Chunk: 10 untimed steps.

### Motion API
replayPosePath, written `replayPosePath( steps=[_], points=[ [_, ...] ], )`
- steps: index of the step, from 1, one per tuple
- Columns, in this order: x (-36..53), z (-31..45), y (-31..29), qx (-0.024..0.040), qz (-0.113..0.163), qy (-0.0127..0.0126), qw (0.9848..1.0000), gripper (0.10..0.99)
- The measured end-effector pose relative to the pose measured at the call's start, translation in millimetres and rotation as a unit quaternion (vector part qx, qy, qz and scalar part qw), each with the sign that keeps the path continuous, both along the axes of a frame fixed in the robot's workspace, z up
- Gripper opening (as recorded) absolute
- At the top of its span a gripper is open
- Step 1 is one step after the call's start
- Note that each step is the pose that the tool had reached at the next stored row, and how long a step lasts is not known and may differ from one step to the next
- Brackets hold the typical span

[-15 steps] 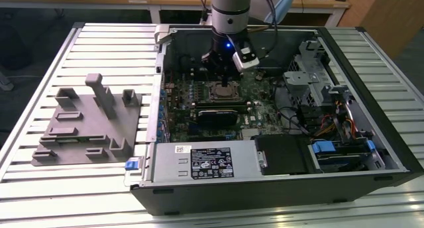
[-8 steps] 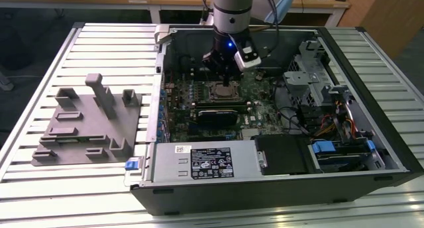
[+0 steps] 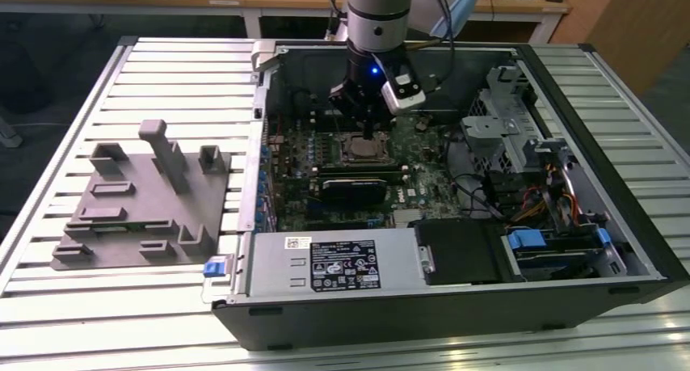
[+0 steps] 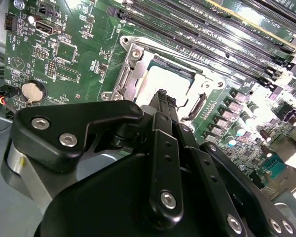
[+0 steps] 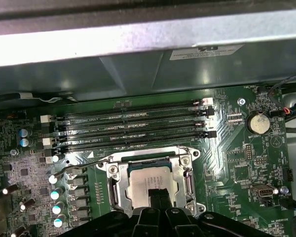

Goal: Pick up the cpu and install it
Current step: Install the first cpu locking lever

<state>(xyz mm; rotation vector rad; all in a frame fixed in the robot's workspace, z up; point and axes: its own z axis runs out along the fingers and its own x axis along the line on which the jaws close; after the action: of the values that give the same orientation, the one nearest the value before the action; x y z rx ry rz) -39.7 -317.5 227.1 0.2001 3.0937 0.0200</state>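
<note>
Gripper (image 5: 158, 196) before cpu (image 5: 142, 180), seemingly within socket frame (image 5: 116, 186)

My claw (image 5: 158, 193) hangs right over the cpu (image 5: 140, 180), boxed in by the socket frame (image 5: 190, 180). Memory slots (image 5: 133, 123) and case wall (image 5: 138, 69) crowd one side; open room overhead.
</note>
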Motion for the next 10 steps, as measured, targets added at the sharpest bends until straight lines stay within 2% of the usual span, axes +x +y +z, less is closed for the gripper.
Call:
replayPosePath(
  steps=[4, 10],
  points=[
    [-0.6, 0.2, 0.0, 0.0000, 0.000, 0.0000, 1.0000, 0.106],
    [-6.8, 0.1, 0.0, 0.0000, 0.000, 0.0000, 1.0000, 0.106]
  ],
)
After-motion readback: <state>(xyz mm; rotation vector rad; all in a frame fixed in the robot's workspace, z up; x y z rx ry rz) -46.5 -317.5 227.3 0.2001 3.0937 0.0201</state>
